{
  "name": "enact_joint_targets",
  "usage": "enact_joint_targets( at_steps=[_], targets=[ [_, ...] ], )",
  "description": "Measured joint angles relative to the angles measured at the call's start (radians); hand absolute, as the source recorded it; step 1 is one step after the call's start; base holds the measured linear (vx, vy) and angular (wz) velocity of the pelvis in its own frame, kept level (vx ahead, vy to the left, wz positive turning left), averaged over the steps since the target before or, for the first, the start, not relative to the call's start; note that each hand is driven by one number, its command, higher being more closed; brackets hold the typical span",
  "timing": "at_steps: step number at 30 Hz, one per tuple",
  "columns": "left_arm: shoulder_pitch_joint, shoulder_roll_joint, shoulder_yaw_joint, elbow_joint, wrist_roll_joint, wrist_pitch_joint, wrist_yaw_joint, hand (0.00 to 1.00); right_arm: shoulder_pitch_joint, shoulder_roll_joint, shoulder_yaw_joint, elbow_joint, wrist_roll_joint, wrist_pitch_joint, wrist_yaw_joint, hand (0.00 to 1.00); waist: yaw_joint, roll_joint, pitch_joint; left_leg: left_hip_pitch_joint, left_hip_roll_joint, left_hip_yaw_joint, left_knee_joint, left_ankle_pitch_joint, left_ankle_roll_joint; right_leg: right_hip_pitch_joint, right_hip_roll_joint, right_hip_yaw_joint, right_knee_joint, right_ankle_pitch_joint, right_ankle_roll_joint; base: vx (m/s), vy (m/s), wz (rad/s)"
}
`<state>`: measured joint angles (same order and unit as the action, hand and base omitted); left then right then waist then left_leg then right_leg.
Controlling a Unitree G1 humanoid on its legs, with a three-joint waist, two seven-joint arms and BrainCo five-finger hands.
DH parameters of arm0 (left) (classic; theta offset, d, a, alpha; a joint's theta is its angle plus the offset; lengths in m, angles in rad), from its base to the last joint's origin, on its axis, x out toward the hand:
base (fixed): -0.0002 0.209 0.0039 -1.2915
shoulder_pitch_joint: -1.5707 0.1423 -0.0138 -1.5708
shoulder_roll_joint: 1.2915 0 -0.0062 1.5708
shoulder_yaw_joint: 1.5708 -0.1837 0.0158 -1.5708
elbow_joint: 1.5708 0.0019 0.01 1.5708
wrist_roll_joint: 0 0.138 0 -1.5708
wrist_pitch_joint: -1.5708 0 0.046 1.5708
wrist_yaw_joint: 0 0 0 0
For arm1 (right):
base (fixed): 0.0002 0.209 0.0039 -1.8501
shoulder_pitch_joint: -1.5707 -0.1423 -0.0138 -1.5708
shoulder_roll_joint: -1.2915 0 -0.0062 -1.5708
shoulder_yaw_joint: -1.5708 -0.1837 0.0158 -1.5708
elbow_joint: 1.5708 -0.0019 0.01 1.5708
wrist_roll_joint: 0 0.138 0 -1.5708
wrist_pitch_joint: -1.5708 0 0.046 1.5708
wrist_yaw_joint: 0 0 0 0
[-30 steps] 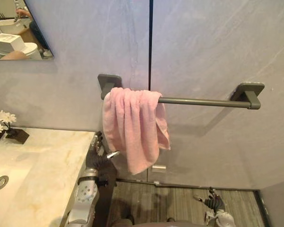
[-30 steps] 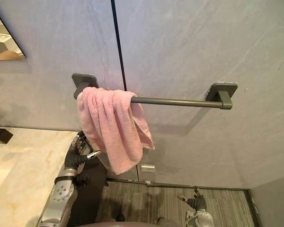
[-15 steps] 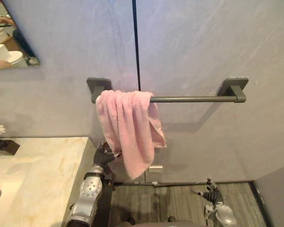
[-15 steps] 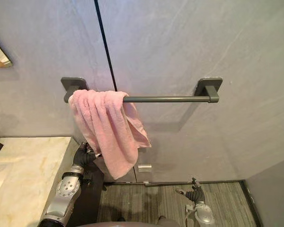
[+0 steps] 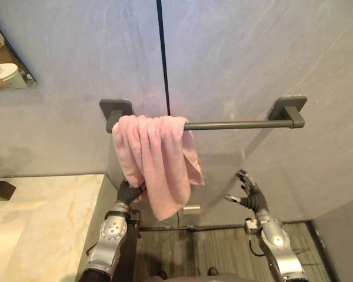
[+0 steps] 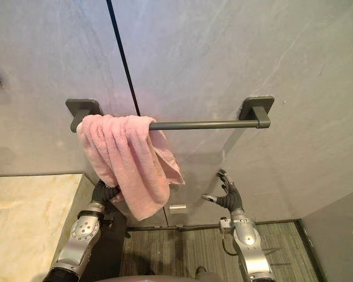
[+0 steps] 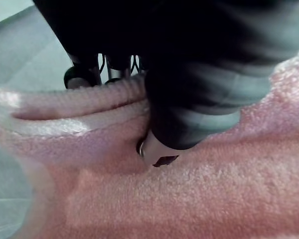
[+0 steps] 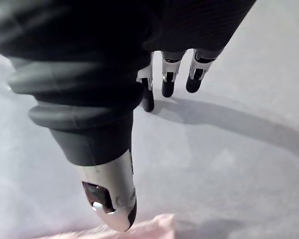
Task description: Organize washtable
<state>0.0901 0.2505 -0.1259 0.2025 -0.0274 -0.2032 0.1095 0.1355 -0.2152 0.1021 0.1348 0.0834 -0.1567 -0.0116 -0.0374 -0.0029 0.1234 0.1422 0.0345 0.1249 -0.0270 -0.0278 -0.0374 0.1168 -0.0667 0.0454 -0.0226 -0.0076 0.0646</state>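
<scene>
**Change since a second ago:** the right robot hand (image 5: 246,194) has come up from near the floor to about the level of the towel's lower half. The left robot hand (image 5: 129,191) has closed in from beside the cloth onto its lower left edge. The whole view has also swung, so the shift of bar, mirror and desk across the picture is the camera's own.

**Item:** pink towel (image 5: 156,167).
**Location:** draped over the left end of the towel bar (image 5: 235,124), hard against the left bracket.
**Condition:** bunched in vertical folds and uneven, with one corner sticking out to the right. Most of the bar is bare.

**Left robot hand:** at the towel's lower left edge. In the left wrist view its thumb (image 7: 157,149) lies on the near face of the cloth and the fingers sit beyond a fold, so it pinches the towel.

**Right robot hand:** fingers spread wide, holding nothing. It faces the grey wall (image 5: 253,59) below the bare stretch of bar, apart from the towel.

**Surroundings:** pale marble desk (image 5: 47,211) at lower left, and a mirror (image 5: 6,64) corner at upper left.

**Status, as judged:** the towel is hung. Drawing it out flat along the bar appears to remain. Too little of the desk shows to judge the rest.
</scene>
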Motion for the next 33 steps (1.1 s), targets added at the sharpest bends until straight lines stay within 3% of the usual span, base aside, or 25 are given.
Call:
enact_joint_targets(
  at_steps=[7,15,16,21,27,33],
  targets=[
    [0.0,-0.003,-0.037,-0.009,0.0,0.0,0.001,1.0,-0.036,-0.047,0.118,-0.073,0.075,-0.011,0.054,0.0,0.002,-0.002,0.0,0.0,0.001,-0.001,0.0,0.0,0.0,0.001,-0.001,0.002,0.003,0.0,0.0,-0.01,-0.009,0.0],
    [-0.004,-0.032,-0.067,-0.017,0.0,-0.001,0.006,1.0,-0.153,-0.021,0.277,-0.064,0.107,-0.013,0.057,0.0,0.02,-0.003,-0.001,-0.016,-0.001,-0.023,0.003,0.006,0.006,0.002,-0.002,-0.019,0.005,0.0,0.0,-0.01,-0.022,0.07],
    [-0.004,-0.043,-0.067,-0.019,0.0,-0.001,0.008,1.0,-0.172,-0.011,0.3,-0.048,0.107,-0.013,0.057,1.0,0.023,-0.003,-0.001,-0.017,-0.001,-0.027,0.003,0.007,0.006,0.003,-0.002,-0.022,0.005,0.0,0.0,-0.02,-0.024,0.11],
    [-0.004,-0.052,-0.075,-0.034,-0.001,-0.001,0.027,1.0,-0.229,0.043,0.342,0.034,0.105,-0.013,0.051,1.0,0.028,-0.008,-0.004,-0.024,-0.001,-0.049,0.001,0.018,0.006,0.005,-0.003,-0.044,0.006,0.0,0.0,-0.03,-0.029,0.14],
    [-0.004,-0.06,-0.077,-0.035,-0.001,-0.002,0.028,1.0,-0.247,0.045,0.349,0.047,0.09,-0.013,0.037,1.0,0.027,-0.016,-0.009,-0.024,0.0,-0.065,-0.012,0.035,0.005,0.002,-0.004,-0.058,0.015,0.0,0.0,-0.05,-0.023,0.07],
    [-0.003,-0.062,-0.063,-0.035,0.0,-0.002,0.027,1.0,-0.232,0.049,0.275,0.047,0.061,-0.013,0.033,1.0,0.031,-0.022,-0.013,-0.013,0.0,-0.073,-0.046,0.057,0.007,0.001,-0.005,-0.066,0.018,0.0,0.0,-0.04,-0.016,0.05]
  ],
)
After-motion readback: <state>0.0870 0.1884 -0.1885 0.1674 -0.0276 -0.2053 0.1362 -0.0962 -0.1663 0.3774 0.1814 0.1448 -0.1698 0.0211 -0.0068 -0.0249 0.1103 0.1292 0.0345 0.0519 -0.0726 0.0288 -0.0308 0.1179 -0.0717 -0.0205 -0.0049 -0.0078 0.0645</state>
